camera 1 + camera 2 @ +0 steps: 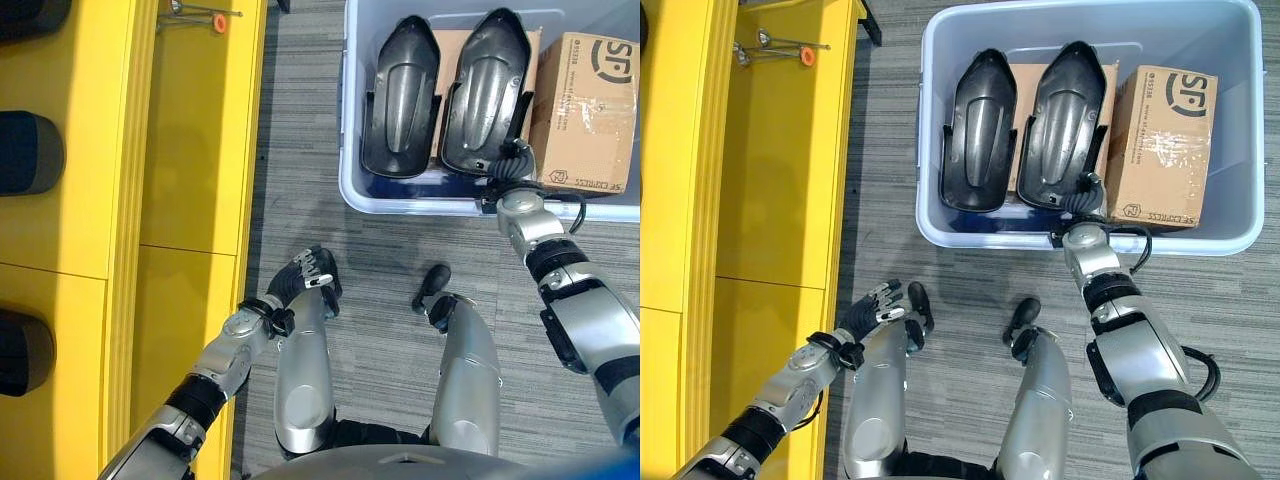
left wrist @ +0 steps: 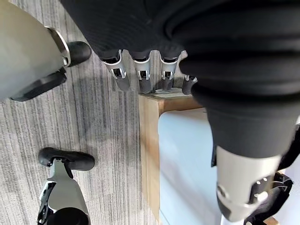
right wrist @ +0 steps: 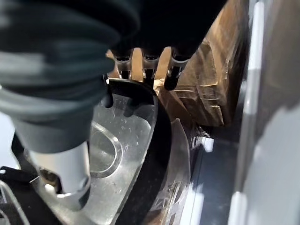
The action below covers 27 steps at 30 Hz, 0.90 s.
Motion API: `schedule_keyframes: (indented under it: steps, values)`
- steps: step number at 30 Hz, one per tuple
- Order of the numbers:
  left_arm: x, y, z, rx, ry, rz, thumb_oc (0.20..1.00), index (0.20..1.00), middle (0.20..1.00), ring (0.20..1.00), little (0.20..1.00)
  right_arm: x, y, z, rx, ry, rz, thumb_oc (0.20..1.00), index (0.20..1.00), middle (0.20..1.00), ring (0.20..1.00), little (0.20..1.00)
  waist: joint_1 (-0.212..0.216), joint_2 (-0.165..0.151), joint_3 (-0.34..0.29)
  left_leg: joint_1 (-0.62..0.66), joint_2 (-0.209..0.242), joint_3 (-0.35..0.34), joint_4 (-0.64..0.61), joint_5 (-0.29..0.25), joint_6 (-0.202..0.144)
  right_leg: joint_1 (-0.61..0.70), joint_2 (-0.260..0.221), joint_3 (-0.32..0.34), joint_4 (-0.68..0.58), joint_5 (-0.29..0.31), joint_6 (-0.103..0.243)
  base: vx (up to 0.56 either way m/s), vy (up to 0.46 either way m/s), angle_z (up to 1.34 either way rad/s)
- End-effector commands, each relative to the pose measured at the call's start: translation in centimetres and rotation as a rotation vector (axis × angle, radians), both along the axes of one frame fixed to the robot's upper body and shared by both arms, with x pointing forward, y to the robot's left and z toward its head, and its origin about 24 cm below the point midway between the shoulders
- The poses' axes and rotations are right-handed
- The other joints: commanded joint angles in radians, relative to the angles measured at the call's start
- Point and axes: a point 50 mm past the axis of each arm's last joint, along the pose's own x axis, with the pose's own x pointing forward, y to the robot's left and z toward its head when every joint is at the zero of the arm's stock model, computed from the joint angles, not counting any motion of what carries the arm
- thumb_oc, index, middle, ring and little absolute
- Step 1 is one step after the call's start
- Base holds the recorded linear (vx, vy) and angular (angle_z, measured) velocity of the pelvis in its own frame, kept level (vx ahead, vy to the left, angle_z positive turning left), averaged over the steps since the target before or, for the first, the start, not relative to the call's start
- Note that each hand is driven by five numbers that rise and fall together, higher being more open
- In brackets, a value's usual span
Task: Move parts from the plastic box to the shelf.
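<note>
- While the left hand (image 1: 872,305) hangs low on the near side of the plastic box (image 1: 930,215), well apart from it and close to the yellow shelf (image 1: 780,170), its fingers (image 2: 140,77) are straight and relaxed, and it holds nothing.
- Nearer the box, the right hand (image 1: 1080,200) reaches over the box's near wall, down at the near end of the right-hand black part (image 1: 1065,120).
- From the right wrist view, the hand's fingers (image 3: 146,68) point down along the rim of that black part (image 3: 154,154), with the thumb on the part's glossy inner face; whether they clamp it or merely rest on it cannot be told.
- Inside the box, two black moulded parts lie side by side, long ends pointing away from the robot; the left-hand black part (image 1: 980,130) is untouched, just beside the one under the right hand.
- Near the box's right wall stands a cardboard carton (image 1: 1160,145), touching the right-hand part's side.
- Behind the two parts lies a second flat brown carton (image 1: 1025,85).
- To the left of the box, on the shelf, lies an orange-tipped tool (image 1: 790,50).
</note>
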Motion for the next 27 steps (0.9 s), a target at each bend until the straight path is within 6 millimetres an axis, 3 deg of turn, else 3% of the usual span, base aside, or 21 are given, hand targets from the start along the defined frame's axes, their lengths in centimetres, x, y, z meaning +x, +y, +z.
schedule_keyframes:
  steps: [1,9,16,21,22,25,27]
  values:
    - [-0.5,-0.8,0.1,-0.011,-0.023,-0.057,1.0,1.0,1.0,1.0,1.0,-0.3,-1.2,-0.5,0.05,0.015,-0.066,1.0,1.0,1.0,1.0,1.0,0.008,0.04,-0.038,-0.021,0.085,-0.036,-0.019,-0.006,-0.071,-0.024,-0.126,-0.022,0.034,0.003,0.14,0.0,0.0,0.0]
    - [-0.6,-0.9,0.0,-0.018,-0.022,-0.054,1.0,1.0,1.0,1.0,1.0,-0.6,-2.1,-0.2,0.014,-0.028,-0.166,1.0,1.0,1.0,1.0,1.0,0.006,0.042,-0.038,-0.033,0.086,-0.037,-0.011,-0.008,-0.071,-0.034,-0.125,-0.021,0.036,0.005,0.141,0.0,0.0,0.0]
    - [-0.6,-1.4,-0.2,-0.024,-0.018,-0.041,1.0,1.0,1.0,1.0,1.0,-0.5,-2.1,3.1,-0.069,-0.236,-0.27,1.0,1.0,1.0,1.0,1.0,0.002,0.046,-0.038,-0.048,0.084,-0.043,-0.004,-0.012,-0.073,-0.047,-0.121,-0.013,0.036,0.007,0.145,0.0,0.0,0.0]
    - [-0.6,-1.7,-0.4,-0.027,-0.009,-0.051,1.0,1.0,1.0,1.0,1.0,0.0,-0.7,6.0,-0.19,-0.382,-0.151,1.0,1.0,1.0,1.0,1.0,-0.001,0.05,-0.038,-0.062,0.077,-0.051,-0.003,-0.011,-0.074,-0.06,-0.114,-0.006,0.035,0.011,0.145,-0.01,0.0,-0.01]
    - [-0.4,-1.7,-0.2,-0.026,-0.018,-0.054,1.0,1.0,1.0,1.0,1.0,0.1,-0.4,6.5,-0.209,-0.385,-0.116,1.0,1.0,1.0,1.0,1.0,0.0,0.051,-0.038,-0.081,0.079,-0.045,-0.014,0.014,-0.059,-0.078,-0.108,-0.015,0.022,0.034,0.128,-0.07,-0.009,-0.03]
    - [-0.5,-1.6,-0.3,-0.021,-0.019,-0.063,1.0,1.0,1.0,1.0,1.0,0.3,0.7,6.9,-0.289,-0.379,0.03,1.0,1.0,1.0,1.0,1.0,0.002,0.05,-0.038,-0.083,0.074,-0.047,-0.012,0.012,-0.057,-0.079,-0.106,-0.014,0.019,0.035,0.126,0.0,-0.005,-0.01]
    - [-0.8,-1.3,-0.6,-0.015,-0.01,-0.069,1.0,1.0,1.0,1.0,1.0,0.4,1.9,6.9,-0.341,-0.362,0.152,1.0,1.0,1.0,1.0,1.0,0.001,0.048,-0.038,-0.064,0.07,-0.054,0.002,-0.014,-0.071,-0.061,-0.113,-0.006,0.032,0.011,0.143,0.04,-0.003,0.0]
